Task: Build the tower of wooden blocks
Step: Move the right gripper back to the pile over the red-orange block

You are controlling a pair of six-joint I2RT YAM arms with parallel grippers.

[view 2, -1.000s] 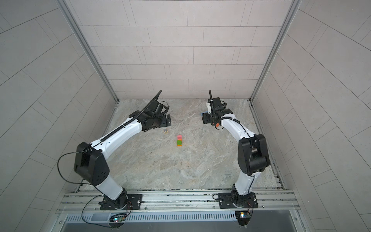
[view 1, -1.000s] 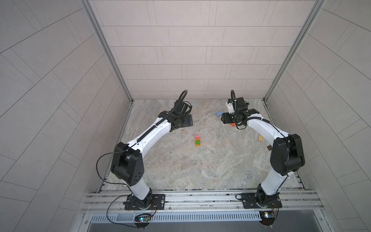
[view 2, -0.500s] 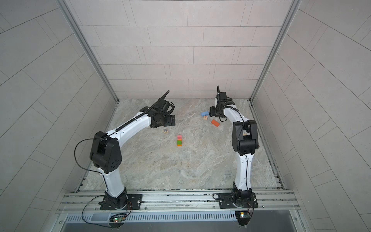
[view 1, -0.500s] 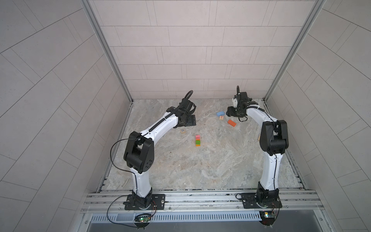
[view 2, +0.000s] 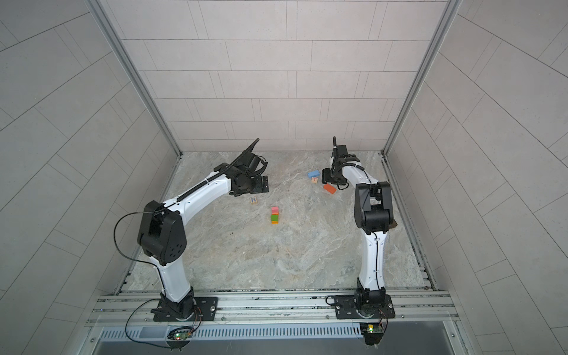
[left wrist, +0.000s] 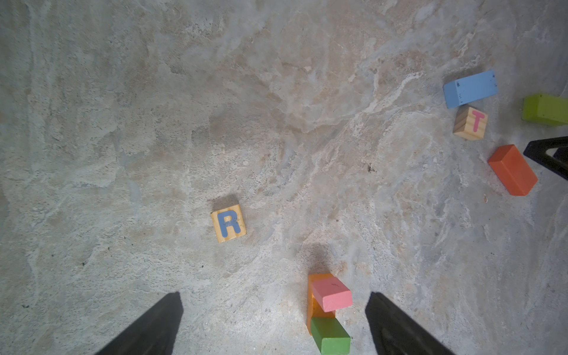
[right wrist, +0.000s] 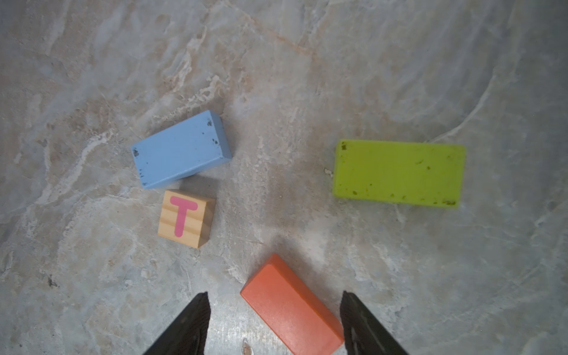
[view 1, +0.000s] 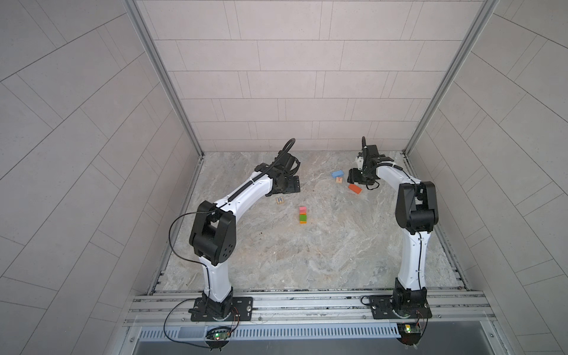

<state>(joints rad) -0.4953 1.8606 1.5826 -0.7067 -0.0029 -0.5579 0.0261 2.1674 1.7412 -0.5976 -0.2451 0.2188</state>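
Behind the stack, both arms have folded more upright over the last second. My left gripper (left wrist: 275, 295) hangs wide open and empty. The low tower (left wrist: 333, 296) of orange, green and pink wooden bricks sits untouched between its fingertips. My right gripper (right wrist: 275, 294) has come back over the loose pieces, jaws parted and empty, straddling one end of the red-orange rectangular wooden brick (right wrist: 292, 307). I judge that's my next pick. Just ahead lies the tan wooden cube lettered T (right wrist: 186, 218).

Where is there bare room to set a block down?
Bare: the marble tabletop between the orange, pink and green block tower and the front metal rail. Crowded: back right, where the blue wooden brick, tan T cube and orange wooden brick cluster.
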